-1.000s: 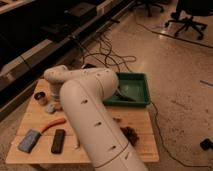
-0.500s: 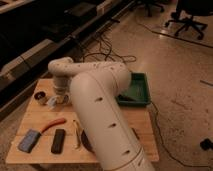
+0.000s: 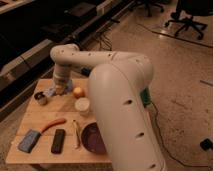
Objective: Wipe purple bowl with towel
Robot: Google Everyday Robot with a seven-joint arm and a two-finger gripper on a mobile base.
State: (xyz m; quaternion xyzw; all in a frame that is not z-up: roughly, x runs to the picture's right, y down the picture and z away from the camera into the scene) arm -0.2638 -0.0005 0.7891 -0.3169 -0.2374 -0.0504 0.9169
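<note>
Arm (image 3: pixel 117 82) swung farther over counter (image 3: pixel 35 112) | purple bowl (image 3: pixel 90 138) sits at near edge, unwiped | towel (image 3: pixel 52 91) bunched at far-left corner | tool (image 3: pixel 62 85) now raised and shut, hold on towel cannot tell; pickup seems underway, wiping not begun

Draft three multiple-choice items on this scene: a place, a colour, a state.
1. Where is the gripper? A. over the purple bowl B. at the table's far left end, by the towel C. over the floor
2. What colour is the sponge? A. red B. blue C. white
3. How does the white cup stand? A. upright B. on its side C. upside down
Answers: 1 B, it sits at the far left, away from the purple bowl; 2 B, blue, at the near left corner; 3 A, its open mouth faces up.
</note>
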